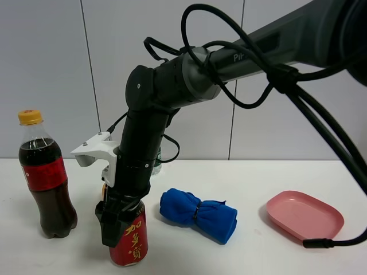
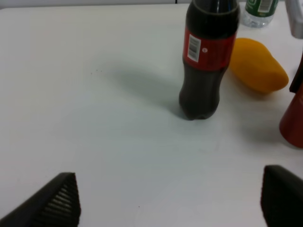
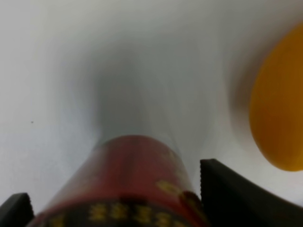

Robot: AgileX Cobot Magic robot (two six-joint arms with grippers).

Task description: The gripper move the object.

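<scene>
Right gripper (image 1: 123, 222): jaws set either side of the red drink can (image 1: 131, 243), up near its top. In the right wrist view the black fingers (image 3: 236, 198) look pressed against both sides of the can, but the jaws are starting to open.
Red drink can: upright, base seemingly on the white table (image 1: 246, 183), gold characters facing the high camera. It stands between the cola bottle (image 1: 46, 183) and the rolled blue cloth (image 1: 198, 215).
Right arm: comes in from the right of the high view, reaches across the middle, wrist pointing almost straight down.
Left gripper (image 2: 170, 203): fingers wide apart, nothing between them, over bare table. It plays no part in this grasp.
Close neighbours: a yellow mango (image 2: 258, 66) lies just behind the can, and the cola bottle stands near on the other side.
Further out: pink plate (image 1: 304, 215) well apart to the right, and a green-labelled bottle (image 2: 259, 12) at the back.
Step in hand (judgement): can set down, release just begun.
Next move calls for: opening the jaws fully, then drawing the hand clear of the can. Keep the can vertical.
Risk: a sideways drag could nudge the mango or tip the bottle.
</scene>
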